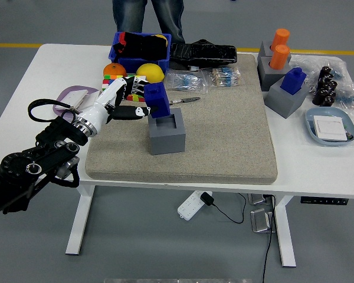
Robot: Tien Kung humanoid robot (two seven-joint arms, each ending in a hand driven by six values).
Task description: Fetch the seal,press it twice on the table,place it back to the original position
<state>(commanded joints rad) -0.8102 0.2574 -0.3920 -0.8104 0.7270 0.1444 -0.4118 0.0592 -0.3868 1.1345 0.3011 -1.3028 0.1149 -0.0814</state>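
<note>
My left hand [135, 101] is shut on the blue seal [157, 99], a blocky stamp with a narrower top. It holds the seal just above the back left corner of the grey holder block [166, 132], whose square socket faces up. The block stands on the grey felt mat [224, 130] in the middle of the table. The left arm reaches in from the lower left. My right hand is out of sight.
Two colour cubes [135, 94], an orange [114, 69] and a lemon [150, 71] lie behind the hand, with a blue bin [140, 52] farther back. A pen [186, 100] lies behind the holder. Grey holders with orange and blue seals [293, 80] stand at right. A person's legs [147, 15] show at the far edge.
</note>
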